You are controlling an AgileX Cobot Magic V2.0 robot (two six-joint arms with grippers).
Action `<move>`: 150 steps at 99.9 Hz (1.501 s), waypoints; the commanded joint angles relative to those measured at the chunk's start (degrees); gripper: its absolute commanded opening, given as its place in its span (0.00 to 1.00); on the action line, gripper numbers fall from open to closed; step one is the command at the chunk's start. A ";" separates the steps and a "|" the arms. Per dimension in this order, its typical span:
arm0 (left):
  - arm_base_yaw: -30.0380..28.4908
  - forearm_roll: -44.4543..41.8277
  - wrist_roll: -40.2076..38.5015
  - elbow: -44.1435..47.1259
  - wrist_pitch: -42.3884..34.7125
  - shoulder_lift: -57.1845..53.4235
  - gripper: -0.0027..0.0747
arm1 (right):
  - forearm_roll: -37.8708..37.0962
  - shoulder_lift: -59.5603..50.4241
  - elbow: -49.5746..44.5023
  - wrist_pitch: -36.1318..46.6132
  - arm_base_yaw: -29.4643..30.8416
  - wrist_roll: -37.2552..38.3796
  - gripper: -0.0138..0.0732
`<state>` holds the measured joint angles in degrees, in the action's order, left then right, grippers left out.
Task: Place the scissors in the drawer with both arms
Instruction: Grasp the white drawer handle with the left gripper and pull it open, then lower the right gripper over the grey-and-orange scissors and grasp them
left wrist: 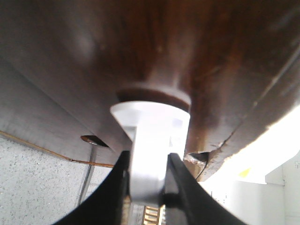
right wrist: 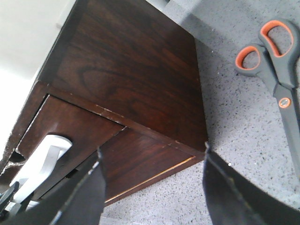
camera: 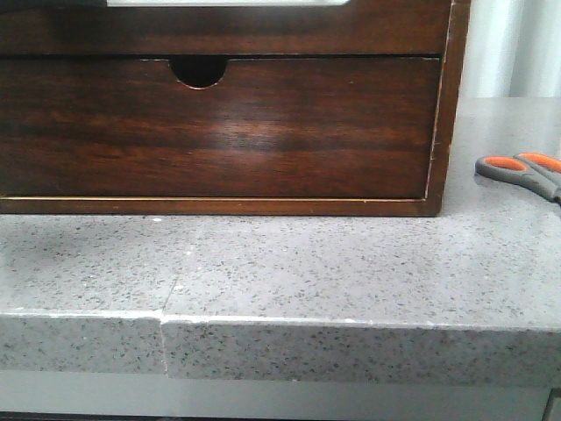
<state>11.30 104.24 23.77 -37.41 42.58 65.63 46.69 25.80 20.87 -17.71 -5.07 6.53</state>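
Note:
The scissors (camera: 526, 174) lie flat on the grey counter to the right of the wooden cabinet, and show in the right wrist view (right wrist: 276, 84) with the handles away from the fingers. The drawer (camera: 263, 31) is the upper one, with a white piece in front of it cropped at the top of the front view. My left gripper (left wrist: 149, 157) is shut on the white piece at the drawer's (left wrist: 154, 56) cutout. My right gripper (right wrist: 152, 154) is open and empty, hovering over the cabinet's front right corner, with the scissors off to one side. The drawer (right wrist: 79, 126) shows there too. Only a dark bit of my left gripper shows in the front view.
The lower drawer with a half-round notch (camera: 219, 132) sits shut under the upper one. The cabinet stands on a speckled grey counter (camera: 307, 263) whose front edge runs across the view. A pale curtain (camera: 517, 44) hangs behind at the right.

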 commanded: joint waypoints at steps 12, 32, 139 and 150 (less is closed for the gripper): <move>0.23 0.51 -0.14 0.31 0.25 -7.34 0.01 | 0.11 0.75 2.00 2.35 0.01 -0.91 0.61; 0.23 -0.05 -3.31 4.93 -0.98 -14.73 0.01 | 0.03 0.75 2.00 3.19 0.01 -0.91 0.61; 0.23 -15.55 -19.67 7.94 -4.55 -34.01 0.82 | -2.40 0.75 2.00 0.05 0.01 -1.01 0.61; 0.23 -19.38 -19.67 7.94 -9.17 -34.61 0.81 | -2.40 0.75 2.00 -0.10 0.01 -1.01 0.61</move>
<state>11.30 83.93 3.41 -27.05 37.95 31.62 44.09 25.80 20.87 -20.37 -5.07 6.44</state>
